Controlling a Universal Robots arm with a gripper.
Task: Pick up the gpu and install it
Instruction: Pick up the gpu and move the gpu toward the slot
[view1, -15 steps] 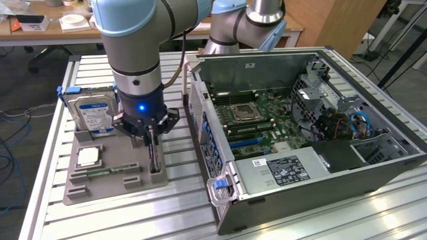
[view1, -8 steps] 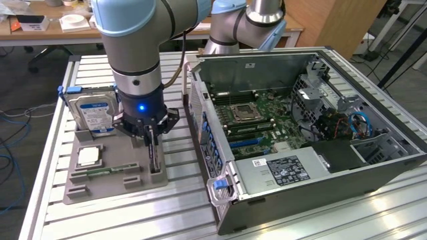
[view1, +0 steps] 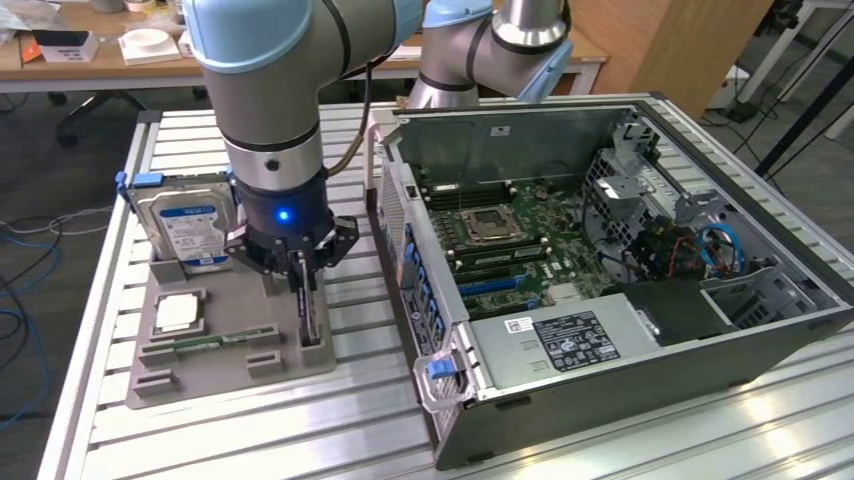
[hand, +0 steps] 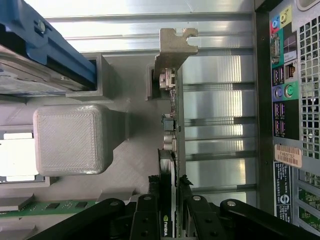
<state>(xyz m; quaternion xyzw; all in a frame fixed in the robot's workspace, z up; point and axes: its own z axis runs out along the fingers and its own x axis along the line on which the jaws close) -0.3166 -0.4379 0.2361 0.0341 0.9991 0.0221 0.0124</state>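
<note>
Slatted aluminium desk (view1: 347, 430), grey holder (view1: 214, 375) beside an open computer case (view1: 601, 410). Standing on edge in the holder's slot nearest that case: gpu (hand: 169, 145), lower edge sunk out of sight, silvery bracket end showing. Clenched on its upper edge: end effector (view1: 307, 282), partly masking the card.

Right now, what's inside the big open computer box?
A green board with a square silver chip socket, blue cables and a grey labelled power box. Whatever lies under that power box is covered.
</note>
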